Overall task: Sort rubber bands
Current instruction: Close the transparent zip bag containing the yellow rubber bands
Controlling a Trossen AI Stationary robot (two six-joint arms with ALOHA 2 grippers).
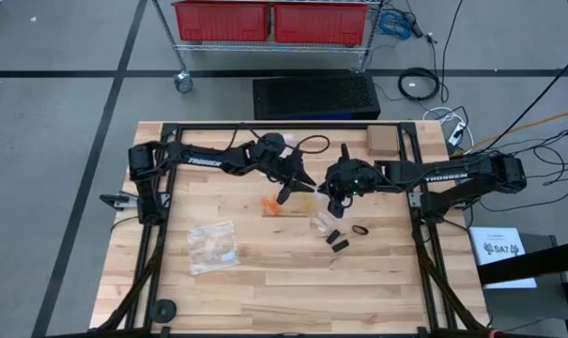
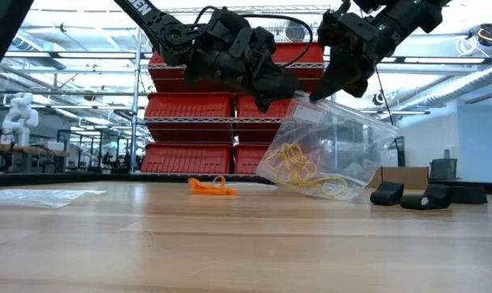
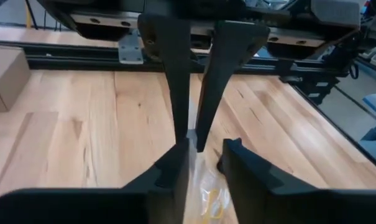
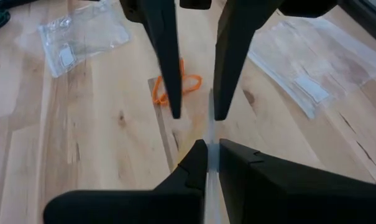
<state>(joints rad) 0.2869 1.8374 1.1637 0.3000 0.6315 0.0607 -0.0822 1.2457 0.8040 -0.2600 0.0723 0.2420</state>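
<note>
A clear zip bag (image 2: 343,142) with pale yellow rubber bands (image 2: 298,167) inside hangs above the table's middle (image 1: 312,208). My right gripper (image 4: 209,152) is shut on its top edge. My left gripper (image 3: 204,148) is open right beside it, fingers standing either side of the same top edge (image 2: 293,91). Whether they touch the plastic I cannot tell. Orange bands (image 1: 271,207) lie on the wood below the left gripper. Black bands (image 1: 360,229) lie under the right arm, toward the near edge. My right gripper pinches the bag's top edge (image 4: 210,163) between its two fingers, slanting down from the table's right. The bag hangs below the fingers, tilted, and in the low view its lower end (image 2: 343,194) appears to reach the table.
Spare clear bags (image 1: 213,246) lie near the table's left front, and another flat bag (image 4: 306,62) lies close by. A cardboard box (image 1: 382,139) sits at the far edge. A black round object (image 1: 163,308) is at the near left corner. Black frame rails border the tabletop.
</note>
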